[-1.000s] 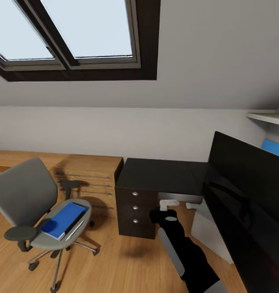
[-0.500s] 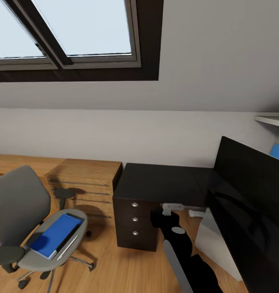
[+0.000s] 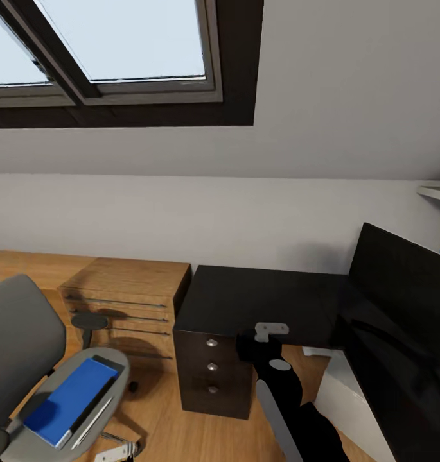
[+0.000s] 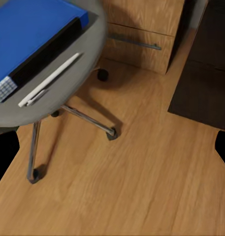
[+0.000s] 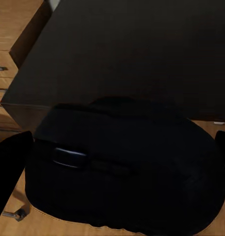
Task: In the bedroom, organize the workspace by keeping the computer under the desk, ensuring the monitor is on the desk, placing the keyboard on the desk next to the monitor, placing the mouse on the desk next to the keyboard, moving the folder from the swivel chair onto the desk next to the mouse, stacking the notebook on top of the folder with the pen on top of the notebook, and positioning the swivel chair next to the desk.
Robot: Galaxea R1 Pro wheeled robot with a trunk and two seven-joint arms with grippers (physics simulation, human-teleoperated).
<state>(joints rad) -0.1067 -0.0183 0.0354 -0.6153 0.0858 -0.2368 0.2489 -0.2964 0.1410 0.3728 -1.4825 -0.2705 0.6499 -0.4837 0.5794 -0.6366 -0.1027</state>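
The right gripper (image 3: 269, 332) is clenching a small dark grey oval mouse (image 5: 124, 164), which is sitting between the two black fingers (image 5: 9, 162) in the right wrist view. In the head view this claw is hanging at the front edge of the large desk with a glossy black top (image 3: 258, 298), just beside its black three-drawer unit (image 3: 212, 367). A wide black flat monitor (image 3: 399, 333) is standing on the desk at the right. The left gripper's black fingertips (image 4: 4, 150) are showing at the edges of the left wrist view, spread wide with nothing between them. Below them, the grey-seated swivel chair with a chrome base (image 4: 68, 83) is carrying a flat bright-blue folder (image 4: 28, 34) with a thin white stick pen (image 4: 50, 81) lying beside it. A light wooden drawer chest (image 3: 126, 289) is standing between chair and desk.
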